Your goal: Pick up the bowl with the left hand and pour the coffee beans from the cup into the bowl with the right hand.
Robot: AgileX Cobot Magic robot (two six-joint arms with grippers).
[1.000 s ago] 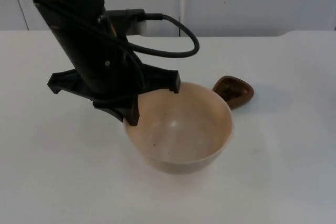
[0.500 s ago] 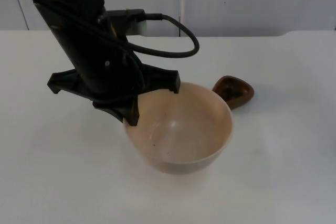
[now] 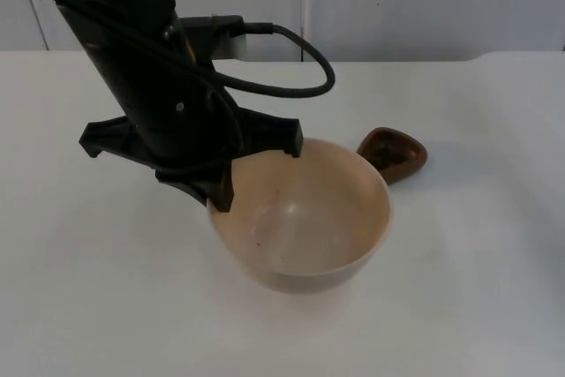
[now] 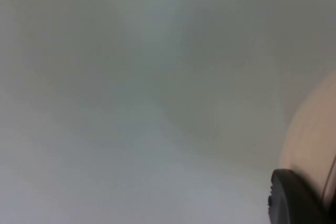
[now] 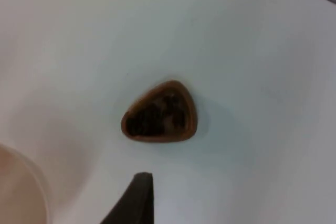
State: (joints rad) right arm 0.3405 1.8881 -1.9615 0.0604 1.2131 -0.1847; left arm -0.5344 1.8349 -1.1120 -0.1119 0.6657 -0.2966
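A: What is being seen from the top view?

B: A big cream bowl (image 3: 305, 218) is being shown in the middle of the white table (image 3: 477, 289). The left gripper (image 3: 256, 174) is being held at the bowl's rim, on the side nearest the left arm. Both black fingertips are being seen together at the left rim edge. Whether the rim is being squeezed or only touched cannot be told.

A: And the cup?

B: A small brown cup (image 3: 393, 154) is being seen standing on the table just beside the bowl, behind it and toward the right. Something dark is being seen inside the cup. The grey wall (image 3: 424, 2) is being seen at the back.

A: What is being seen from the left wrist view?

B: The pale side of the bowl (image 4: 310, 140) is being seen very close, with one black fingertip (image 4: 294, 198) right against it. The rest is being taken up by blurry white table (image 4: 131, 156).

A: What is being seen from the right wrist view?

B: The cup (image 5: 160, 113) is being looked down on. Its rim is being seen as a rounded three-cornered shape, and dark coffee beans (image 5: 155, 116) are being seen inside. One dark fingertip (image 5: 137, 200) of the right gripper is being held above the table, near the cup but apart from it. How wide that gripper is cannot be told. A bit of the bowl's edge (image 5: 21, 192) is being seen too
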